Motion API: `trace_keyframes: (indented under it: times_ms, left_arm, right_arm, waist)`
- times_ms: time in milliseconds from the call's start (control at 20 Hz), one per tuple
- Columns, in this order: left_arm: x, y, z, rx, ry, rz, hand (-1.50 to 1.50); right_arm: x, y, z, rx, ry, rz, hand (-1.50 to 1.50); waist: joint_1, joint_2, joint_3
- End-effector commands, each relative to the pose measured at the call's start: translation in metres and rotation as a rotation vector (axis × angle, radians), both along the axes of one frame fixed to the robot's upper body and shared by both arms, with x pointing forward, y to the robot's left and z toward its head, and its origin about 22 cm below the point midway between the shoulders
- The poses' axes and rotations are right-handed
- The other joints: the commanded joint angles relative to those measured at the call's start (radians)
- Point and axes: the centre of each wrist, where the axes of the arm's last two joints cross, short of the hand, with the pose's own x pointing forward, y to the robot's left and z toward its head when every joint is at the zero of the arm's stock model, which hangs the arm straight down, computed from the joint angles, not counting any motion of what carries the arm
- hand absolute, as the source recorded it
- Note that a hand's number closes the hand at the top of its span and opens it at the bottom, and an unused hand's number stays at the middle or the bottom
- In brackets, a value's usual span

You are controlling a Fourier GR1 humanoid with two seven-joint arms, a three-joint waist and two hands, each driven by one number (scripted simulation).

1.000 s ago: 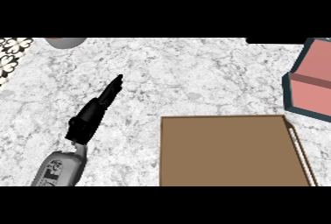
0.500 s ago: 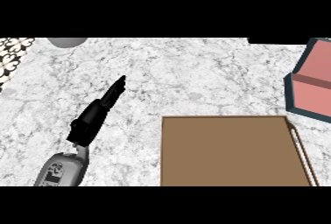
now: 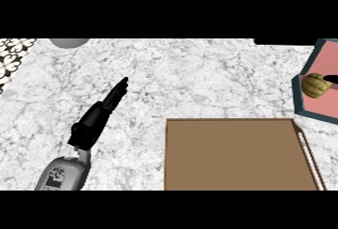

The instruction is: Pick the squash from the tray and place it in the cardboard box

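While the right hand holds the squash (image 3: 315,85) above the tray (image 3: 319,105), roundish, no clear long axis, left hand (image 3: 99,117) fingers straight.

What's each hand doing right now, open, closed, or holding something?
Left hand: open, fingers straight, holding nothing, above the marble counter.
Right hand: only a dark tip shows beside the squash; holding the squash above the tray.

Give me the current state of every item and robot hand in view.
squash: picked, held above the tray by the right hand.
tray: at the counter's right edge, partly out of view.
cardboard box: open, nothing inside.
left robot hand: open, fingers straight, holding nothing.
right robot hand: only a dark tip in view, holding the squash.
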Motion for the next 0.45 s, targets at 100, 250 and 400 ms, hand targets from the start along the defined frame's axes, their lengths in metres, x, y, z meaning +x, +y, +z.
trace_keyframes:
  times_ms: [100,250,400]
  left_arm:
    - [0.005,0.0,-0.006,-0.006,0.01,0.022,0.0]
    - [-0.002,-0.004,0.0,-0.004,0.016,0.014,0.0]
    - [-0.003,0.0,-0.005,0.002,-0.001,0.03,0.0]
  right_arm:
    - [-0.001,-0.013,0.012,0.228,-0.294,-0.043,-1.5]
    - [-0.026,-0.042,-0.001,0.371,-0.413,-0.068,-1.5]
    - [-0.041,-0.066,0.02,0.463,-0.485,-0.06,-1.5]
  waist:
    - [-0.009,0.001,0.0]
    - [-0.012,-0.001,0.003]
    - [-0.025,-0.007,0.0]
